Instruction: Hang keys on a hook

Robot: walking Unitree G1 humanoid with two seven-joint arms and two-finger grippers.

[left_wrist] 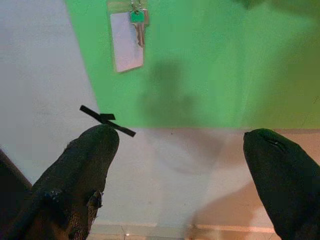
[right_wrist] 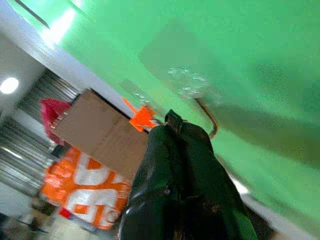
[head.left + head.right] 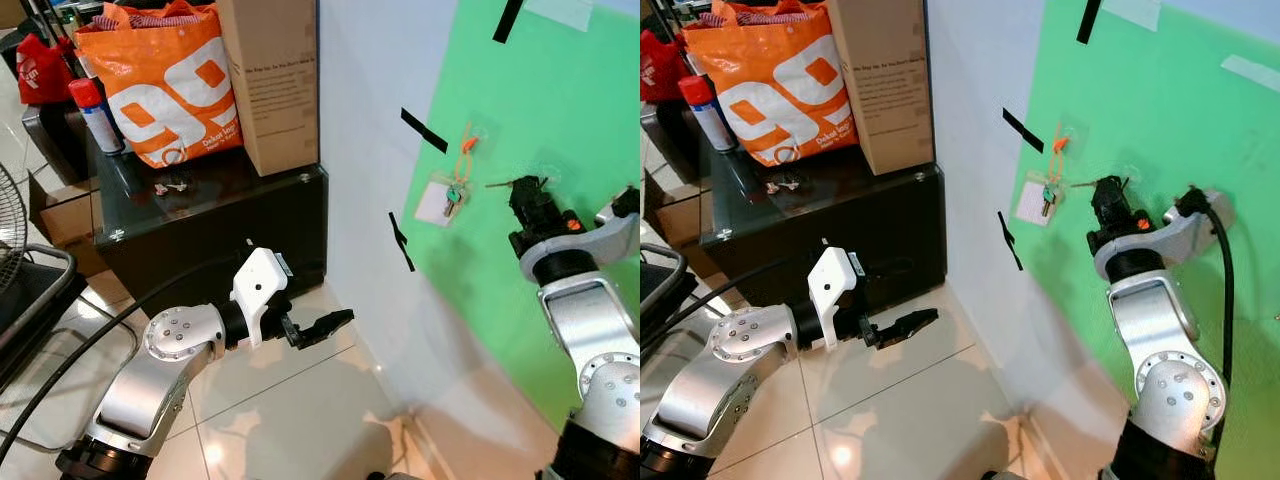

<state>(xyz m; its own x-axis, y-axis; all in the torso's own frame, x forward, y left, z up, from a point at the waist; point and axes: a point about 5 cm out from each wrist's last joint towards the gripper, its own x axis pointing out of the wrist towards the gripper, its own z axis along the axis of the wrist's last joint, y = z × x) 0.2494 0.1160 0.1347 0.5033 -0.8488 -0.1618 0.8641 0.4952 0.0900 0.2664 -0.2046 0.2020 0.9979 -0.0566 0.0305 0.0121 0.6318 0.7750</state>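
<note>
Green panel (image 3: 560, 130) on the white wall carries two clear hooks. One set of keys (image 3: 453, 197) with a white tag already hangs from the hook (image 3: 470, 135) by the orange tie, but I judge the hanging not yet done. Right gripper (image 3: 527, 195) clenched at the second hook (image 2: 187, 85), apparently empty. Left gripper (image 3: 325, 327) released, low over the floor.

Green wall panel (image 3: 560, 200), orange-and-white bag (image 3: 165, 85), white key tag (image 3: 467, 145).
</note>
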